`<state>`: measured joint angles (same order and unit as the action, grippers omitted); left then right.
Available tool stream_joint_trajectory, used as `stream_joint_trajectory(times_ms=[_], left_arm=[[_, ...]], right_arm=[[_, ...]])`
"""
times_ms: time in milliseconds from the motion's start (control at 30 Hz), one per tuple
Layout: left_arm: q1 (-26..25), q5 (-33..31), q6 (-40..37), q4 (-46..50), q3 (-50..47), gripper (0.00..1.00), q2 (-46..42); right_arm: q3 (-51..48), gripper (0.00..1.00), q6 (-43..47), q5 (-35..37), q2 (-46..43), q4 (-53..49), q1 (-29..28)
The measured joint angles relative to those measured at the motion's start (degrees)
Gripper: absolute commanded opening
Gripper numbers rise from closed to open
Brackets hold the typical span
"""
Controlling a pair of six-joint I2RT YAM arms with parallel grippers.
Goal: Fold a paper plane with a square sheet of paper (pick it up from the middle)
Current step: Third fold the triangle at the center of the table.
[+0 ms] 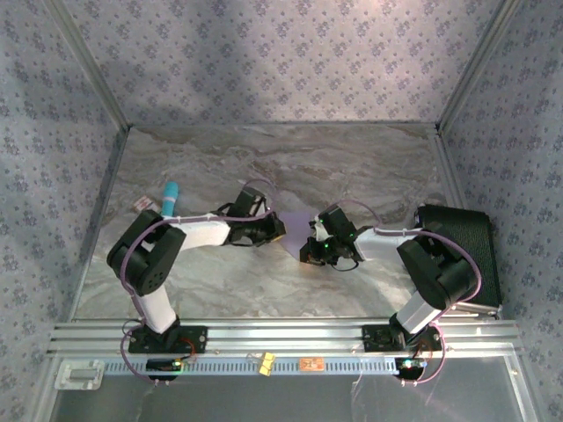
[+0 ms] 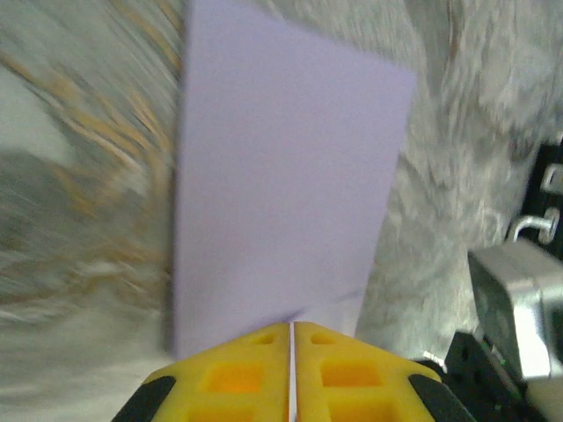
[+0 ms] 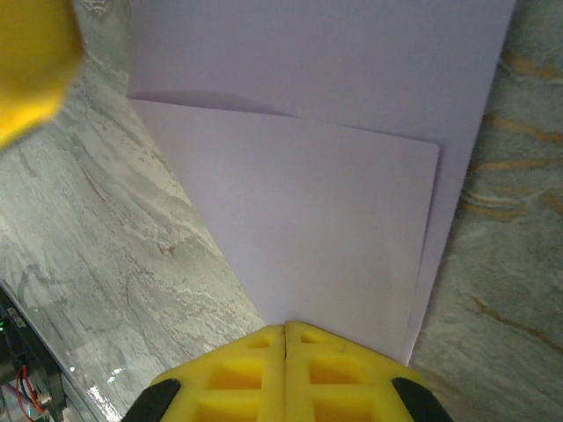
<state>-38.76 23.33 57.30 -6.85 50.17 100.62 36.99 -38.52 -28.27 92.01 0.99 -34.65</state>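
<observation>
Early days on this one: the square sheet of paper (image 1: 296,225) lies mid-table between the arms with just one folded-over flap (image 3: 299,220) showing, so no plane shape yet and most creases look left to do. Left gripper (image 2: 291,329) and right gripper (image 3: 284,331) are both closed at its edges, can't tell if they're pinching it. Teal-capped tube (image 1: 170,199) sits at 9 o'clock and a black case (image 1: 464,251) at 3 o'clock, both well clear, nothing in the way
</observation>
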Motion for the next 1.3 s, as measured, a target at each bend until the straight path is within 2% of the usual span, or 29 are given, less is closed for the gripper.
stream_joint_trajectory(times_ms=[100,267,667,900,1067,1300], left_arm=[[-1.75,0.26,0.74,-1.55,-0.04,0.09,1.27],[-1.68,0.46,1.46,-3.78,-1.01,0.07,4.61],[-1.46,0.66,1.42,-4.98,-1.64,0.05,4.63],[-1.46,0.68,1.44,-5.4,-1.9,0.05,4.61],[-1.46,0.68,1.42,-5.4,-1.9,0.05,4.61],[-1.46,0.66,1.44,-5.4,-1.9,0.05,4.61]], right_arm=[[0.0,0.0,0.02,0.02,-0.15,-0.33,0.02],[0.0,0.0,0.2,0.02,-0.46,-0.81,0.02],[3.17,0.02,0.61,-0.09,-2.69,-4.42,-0.35],[9.03,0.04,0.63,-0.42,2.38,-4.17,-1.88],[9.4,0.04,0.85,0.02,6.78,-4.55,-2.51],[6.01,0.04,3.06,-0.07,4.11,-3.69,-2.29]])
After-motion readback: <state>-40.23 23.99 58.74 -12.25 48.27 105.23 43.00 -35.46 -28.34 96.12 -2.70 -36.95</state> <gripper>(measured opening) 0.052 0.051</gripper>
